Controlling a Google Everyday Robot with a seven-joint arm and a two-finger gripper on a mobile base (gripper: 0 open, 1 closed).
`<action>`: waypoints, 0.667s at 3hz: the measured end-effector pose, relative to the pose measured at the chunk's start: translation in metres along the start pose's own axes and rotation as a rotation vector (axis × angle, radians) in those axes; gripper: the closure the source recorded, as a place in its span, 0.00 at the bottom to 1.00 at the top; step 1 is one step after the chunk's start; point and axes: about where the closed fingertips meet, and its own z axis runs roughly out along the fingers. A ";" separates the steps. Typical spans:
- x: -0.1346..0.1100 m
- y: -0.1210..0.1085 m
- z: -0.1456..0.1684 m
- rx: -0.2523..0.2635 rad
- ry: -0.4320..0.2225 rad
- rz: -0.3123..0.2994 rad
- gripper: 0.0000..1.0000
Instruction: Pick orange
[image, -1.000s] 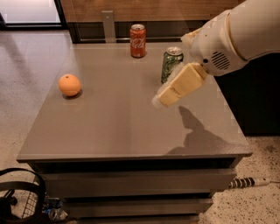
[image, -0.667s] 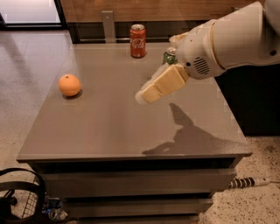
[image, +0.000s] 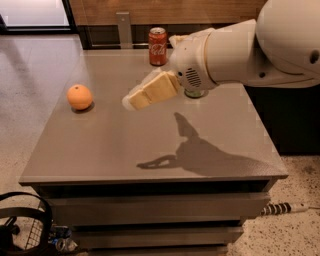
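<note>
The orange (image: 80, 97) is a small round fruit resting on the grey table (image: 100, 145) near its left edge. My gripper (image: 131, 102) hangs above the middle of the table, its cream-coloured fingers pointing left toward the orange, about a hand's width to the right of it. It holds nothing that I can see. The white arm reaches in from the upper right.
A red cola can (image: 158, 46) stands at the table's back edge. A green can (image: 195, 92) is mostly hidden behind the arm. A grey post (image: 122, 30) stands behind the table. A black wire basket (image: 22, 225) sits on the floor at lower left.
My gripper has moved left across the table toward the orange, and the arm now covers most of the green can. The orange has not moved.
</note>
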 end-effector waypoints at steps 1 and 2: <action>0.000 0.001 -0.001 -0.003 0.004 -0.001 0.00; -0.001 -0.005 0.030 -0.053 -0.015 -0.003 0.00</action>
